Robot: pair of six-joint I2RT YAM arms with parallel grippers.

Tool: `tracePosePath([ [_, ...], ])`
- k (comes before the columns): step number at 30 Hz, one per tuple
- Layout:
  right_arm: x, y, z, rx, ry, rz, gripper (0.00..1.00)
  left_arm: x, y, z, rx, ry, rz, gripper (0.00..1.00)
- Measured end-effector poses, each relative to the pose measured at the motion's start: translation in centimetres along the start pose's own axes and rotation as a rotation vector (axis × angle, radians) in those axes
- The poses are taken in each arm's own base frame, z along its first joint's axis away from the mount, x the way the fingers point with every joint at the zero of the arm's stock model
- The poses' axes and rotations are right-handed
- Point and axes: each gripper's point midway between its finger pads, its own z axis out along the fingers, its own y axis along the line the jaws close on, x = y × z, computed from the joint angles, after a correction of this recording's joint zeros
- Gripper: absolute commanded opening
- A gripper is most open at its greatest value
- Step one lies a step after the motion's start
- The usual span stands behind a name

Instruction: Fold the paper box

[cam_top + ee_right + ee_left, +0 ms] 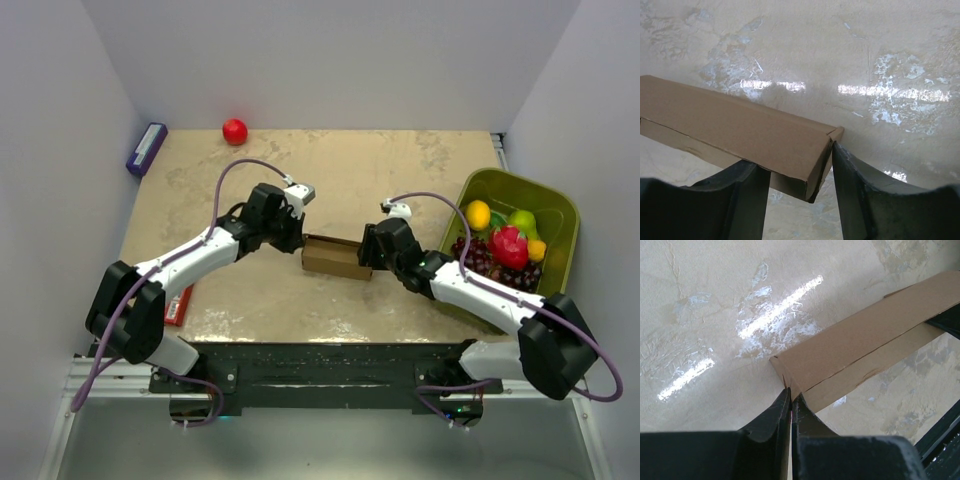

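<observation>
The paper box (335,256) is a plain brown, long cardboard shape with raised walls, lying mid-table between both arms. My left gripper (300,243) is at its left end. In the left wrist view that gripper (790,397) is shut, pinching a thin corner flap of the paper box (865,340). My right gripper (368,255) is at the box's right end. In the right wrist view its jaws stand apart around the end corner of the paper box (740,125). The right finger (860,190) touches the small end flap, and the left finger (740,195) sits in front of the long side.
A green bin (520,180) of toy fruit stands at the right, beside my right arm. A red ball (234,131) and a small purple box (146,148) lie at the back left. A red flat pack (180,305) lies by the left arm's base. White walls enclose the table.
</observation>
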Motion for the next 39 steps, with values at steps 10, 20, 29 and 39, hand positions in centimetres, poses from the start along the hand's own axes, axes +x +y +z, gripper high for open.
tracePosePath([
  [10, -0.2, -0.6, 0.5, 0.034, -0.021, -0.004, 0.45, -1.1, 0.0, -1.0, -0.024, 0.018, -0.015, 0.0],
  [20, -0.4, -0.8, 0.7, 0.049, -0.035, -0.011, 0.41, -1.3, -0.3, -1.3, -0.021, 0.022, -0.047, 0.0],
  [29, -0.5, -0.8, 0.9, 0.056, -0.042, -0.016, 0.39, -0.9, -0.6, -0.7, -0.009, 0.014, -0.092, 0.0],
  [39, -0.6, -1.2, 1.0, 0.079, -0.054, -0.021, 0.38, -0.7, -1.1, -0.1, 0.002, -0.024, -0.116, 0.0],
])
